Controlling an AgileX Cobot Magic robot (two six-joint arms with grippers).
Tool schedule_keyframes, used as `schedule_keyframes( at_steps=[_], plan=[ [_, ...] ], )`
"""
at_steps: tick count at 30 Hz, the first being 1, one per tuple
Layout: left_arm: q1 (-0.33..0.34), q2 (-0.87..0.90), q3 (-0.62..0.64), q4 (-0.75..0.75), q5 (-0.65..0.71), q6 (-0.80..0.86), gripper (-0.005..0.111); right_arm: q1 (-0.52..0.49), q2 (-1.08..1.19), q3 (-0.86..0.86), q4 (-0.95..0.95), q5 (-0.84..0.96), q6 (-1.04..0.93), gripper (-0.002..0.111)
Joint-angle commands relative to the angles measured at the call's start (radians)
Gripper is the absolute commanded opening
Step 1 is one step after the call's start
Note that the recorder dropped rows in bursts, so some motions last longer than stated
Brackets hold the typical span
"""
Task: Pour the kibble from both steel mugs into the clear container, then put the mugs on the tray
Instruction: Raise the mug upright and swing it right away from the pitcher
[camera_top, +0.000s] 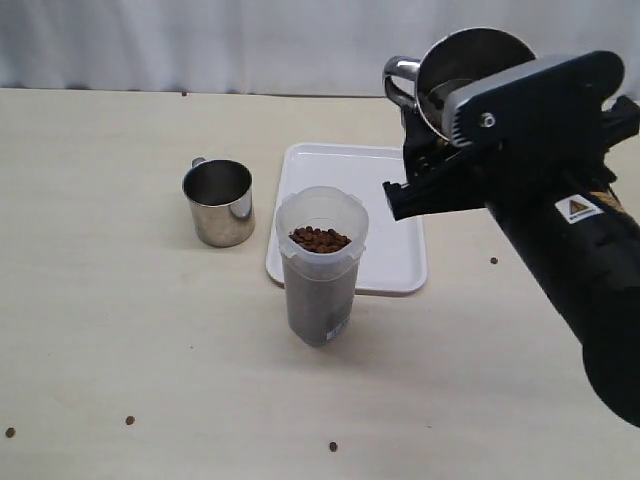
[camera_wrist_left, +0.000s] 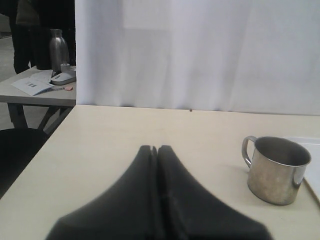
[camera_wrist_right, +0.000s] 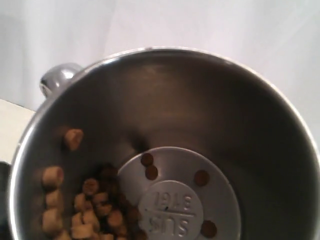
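- The left gripper (camera_wrist_left: 154, 148) sits well above the left of the table (camera_top: 100, 300) with its tapered black fingers pressed together and nothing between them.
- The standing steel mug (camera_top: 218, 201) is upright left of the tray, handle to the far side. Its polished cylinder looks empty, so its pour is judged done.
- A few stray pellets (camera_top: 130, 420) lie on the near table, well apart from everything.
- The clear container (camera_top: 320, 265) stands upright at the tray's near edge. It is frosted plastic with a wide rim, and the brown kibble (camera_top: 320, 239) inside lies well below the rim.
- The tray (camera_top: 400, 260) is flat, white and low-rimmed with rounded corners. It lies bare just behind the container.
- The right gripper (camera_top: 430, 150) has its jaws spread wide around the raised steel mug (camera_top: 470, 75), which it holds tipped on its side in the air over the tray's far right corner.
- The remaining kibble (camera_wrist_right: 95, 205) sits in a clump against the smooth wall of that mug.
- The second pour seems to be the step in hand. The next move calls for bringing the lip over the container's mouth and tipping gently, with plenty of room left.
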Motion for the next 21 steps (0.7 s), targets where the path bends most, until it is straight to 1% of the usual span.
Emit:
schedule_keyframes(
  at_steps=[1,5,12,17,21],
  plan=[
    [-0.005,-0.004,0.002,-0.006,-0.008,-0.001,0.000,0.000,-0.064,0.029,-0.007,0.023,0.153,0.005],
    [-0.005,-0.004,0.002,-0.006,-0.008,-0.001,0.000,0.000,-0.117,0.069,-0.007,0.014,0.262,0.005],
    [-0.005,-0.004,0.002,-0.006,-0.008,-0.001,0.000,-0.002,-0.159,0.126,0.062,-0.041,0.288,0.005],
    [-0.005,-0.004,0.002,-0.006,-0.008,-0.001,0.000,-0.002,-0.238,0.127,0.120,-0.022,0.141,0.005],
    [-0.005,-0.004,0.002,-0.006,-0.008,-0.001,0.000,-0.002,-0.320,0.127,0.170,0.039,0.084,0.005]
  ],
)
